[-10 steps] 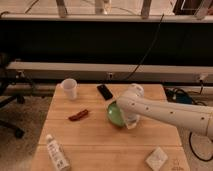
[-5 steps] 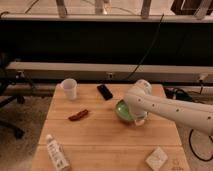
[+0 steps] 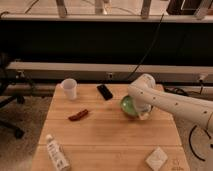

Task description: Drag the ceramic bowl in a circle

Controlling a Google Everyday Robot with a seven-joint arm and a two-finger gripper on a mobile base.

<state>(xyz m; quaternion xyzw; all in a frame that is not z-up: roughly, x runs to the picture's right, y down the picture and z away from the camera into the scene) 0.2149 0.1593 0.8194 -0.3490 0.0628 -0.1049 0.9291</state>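
Wood of the desk [image 3: 105, 132] fills the lower half of the camera view, and things are spread across it from left to right. Nearest the left front corner lies a white bottle [image 3: 56, 153] on its side. Behind it, toward the back left, stands the white mug [image 3: 69, 89], upright with its handle turned left; what it holds cannot be seen. Just in front of the mug and a little right lies a small reddish-brown item [image 3: 78, 115], and further right near the back edge a flat black object [image 3: 104, 91].

Right of the middle is the ceramic bowl [image 3: 128, 105] — green, only its left part showing. The white arm [image 3: 175, 105] reaches in from the right edge, and the gripper [image 3: 141, 111] comes down over the bowl's right side, hiding that half and the inside. Whether the fingers are spread or closed on the rim cannot be told.

At the right front corner lies a small white packet [image 3: 157, 159], well apart from the bowl. Bare wood lies in front of the bowl and to its left, between it and the reddish item — the back edge is closer, with the black object near on that side.
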